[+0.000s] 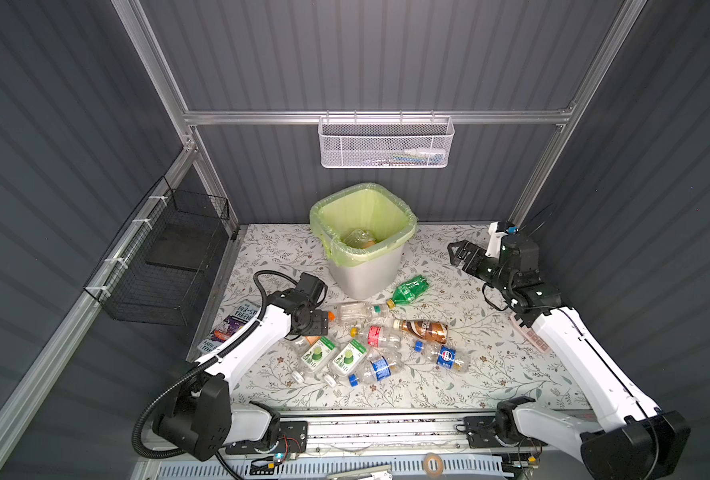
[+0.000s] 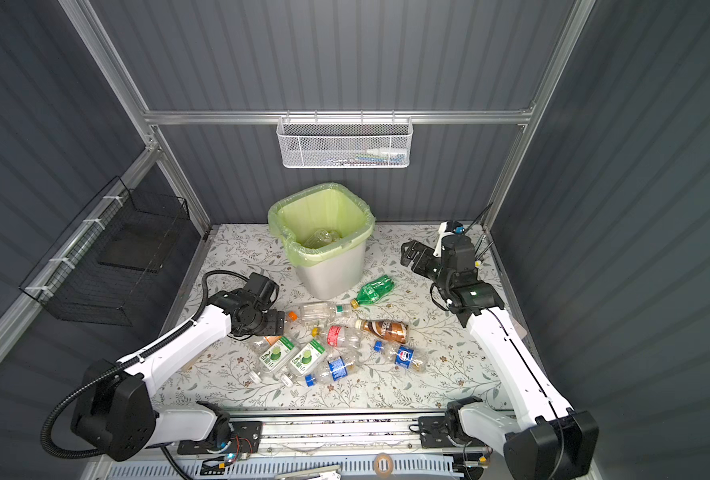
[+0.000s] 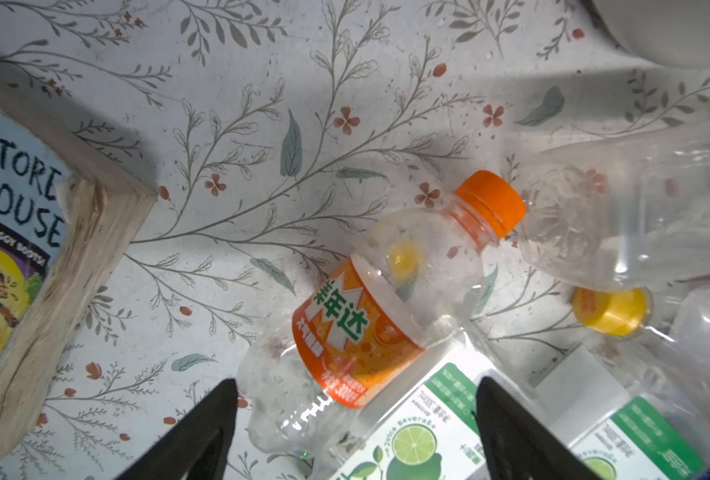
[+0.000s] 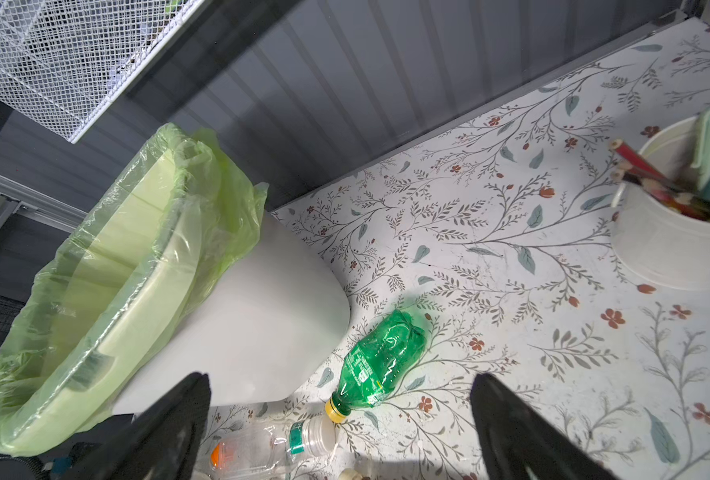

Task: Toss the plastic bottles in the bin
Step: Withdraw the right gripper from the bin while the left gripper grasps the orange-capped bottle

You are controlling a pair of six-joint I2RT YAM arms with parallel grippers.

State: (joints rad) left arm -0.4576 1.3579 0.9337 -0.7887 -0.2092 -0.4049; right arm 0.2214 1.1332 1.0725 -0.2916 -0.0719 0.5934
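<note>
Book (image 3: 10, 232) reads "HOUSE" (lime-label bottle (image 3: 422, 432): "Juice Beverage").

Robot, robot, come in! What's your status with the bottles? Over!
Left gripper open astride orange-label bottle, not yet gripped. Right gripper open, empty, near bin. Lime juice bottle crowds it.

book (image 1: 241, 316), mesh basket (image 1: 385, 143), wire basket (image 1: 166, 257), pencil cup (image 4: 669, 245)

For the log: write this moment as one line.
left gripper: open over orange bottle | right gripper: open, empty | bin: bottles inside
</note>
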